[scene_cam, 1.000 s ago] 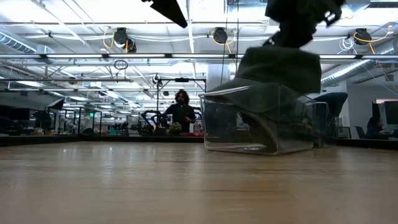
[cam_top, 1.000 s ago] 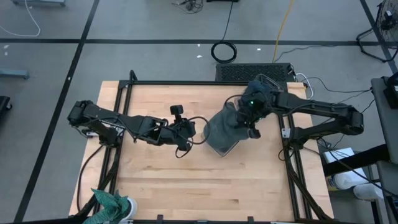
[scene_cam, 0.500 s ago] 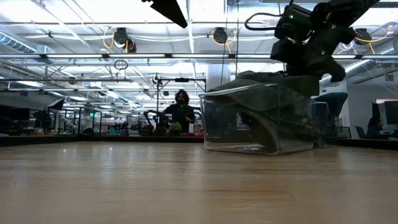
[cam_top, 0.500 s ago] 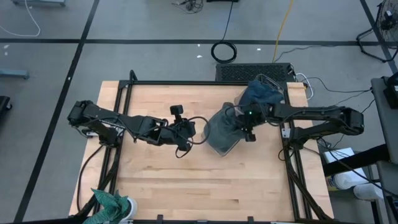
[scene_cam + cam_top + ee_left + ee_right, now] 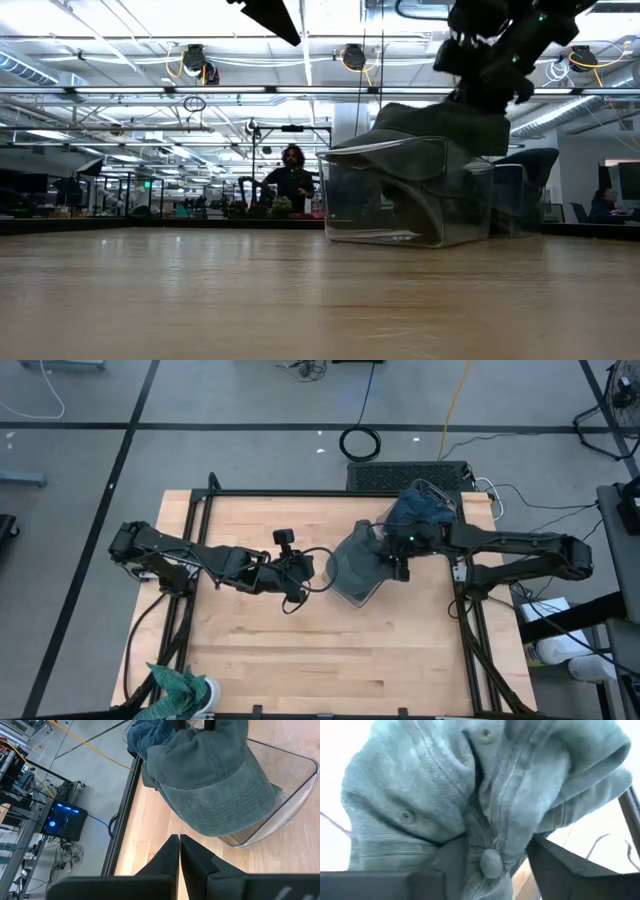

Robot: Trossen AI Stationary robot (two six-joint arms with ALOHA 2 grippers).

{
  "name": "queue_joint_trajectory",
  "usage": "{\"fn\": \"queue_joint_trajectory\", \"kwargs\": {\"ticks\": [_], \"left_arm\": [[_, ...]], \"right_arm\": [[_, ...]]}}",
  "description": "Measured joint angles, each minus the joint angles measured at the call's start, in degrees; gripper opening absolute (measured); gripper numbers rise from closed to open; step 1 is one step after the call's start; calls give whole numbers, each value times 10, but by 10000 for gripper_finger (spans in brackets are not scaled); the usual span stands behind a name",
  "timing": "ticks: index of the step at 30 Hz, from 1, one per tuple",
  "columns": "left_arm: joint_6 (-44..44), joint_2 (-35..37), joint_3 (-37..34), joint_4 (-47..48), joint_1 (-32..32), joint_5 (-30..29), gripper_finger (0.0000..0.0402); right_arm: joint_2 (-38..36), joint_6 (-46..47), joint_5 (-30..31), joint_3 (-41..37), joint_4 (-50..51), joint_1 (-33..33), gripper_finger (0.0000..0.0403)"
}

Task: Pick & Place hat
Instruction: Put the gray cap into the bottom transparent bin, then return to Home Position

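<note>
Since a moment ago, the right end effector (image 5: 398, 559) has come down a little over the clear box (image 5: 362, 593), and the gray-green hat (image 5: 358, 561) now sags over the box's top edge. From the low view the hat (image 5: 440, 122) sits on the rim of the box (image 5: 400, 195), partly inside and partly hanging over. The right end effector (image 5: 487, 75) is right above it. In the right wrist view its fingers (image 5: 565, 865) are spread apart, with the hat (image 5: 470, 795) cloth between them, so it looks open around the hat, not squeezing it.

The left end effector (image 5: 303, 572) waits above the counter (image 5: 300, 650) just beside the box, and its fingers (image 5: 172, 857) are pressed close together, holding nothing. Another blue hat (image 5: 420, 510) lies near the back edge of the counter. A green cloth (image 5: 180, 685) sits at the front left corner. A person (image 5: 291, 180) sits far back in the room.
</note>
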State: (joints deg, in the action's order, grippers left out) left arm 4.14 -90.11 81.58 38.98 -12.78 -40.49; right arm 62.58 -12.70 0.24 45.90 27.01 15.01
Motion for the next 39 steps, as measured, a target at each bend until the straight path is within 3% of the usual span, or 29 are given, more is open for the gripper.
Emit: {"fn": "queue_joint_trajectory", "kwargs": {"ticks": [7,14,21,29,39], "left_arm": [[0,0,0,0,0,0,21],[0,0,0,0,0,0,21],[0,0,0,1,0,1,21],[1,0,0,-1,0,1,21],[1,0,0,-3,0,2,21]], "right_arm": [[-48,3,-2,19,2,-26,246],[-92,33,-1,44,1,-31,279],[-153,80,-2,79,15,-31,286],[-241,176,-2,83,-61,-31,279],[-272,180,-3,83,-71,-31,281]]}}
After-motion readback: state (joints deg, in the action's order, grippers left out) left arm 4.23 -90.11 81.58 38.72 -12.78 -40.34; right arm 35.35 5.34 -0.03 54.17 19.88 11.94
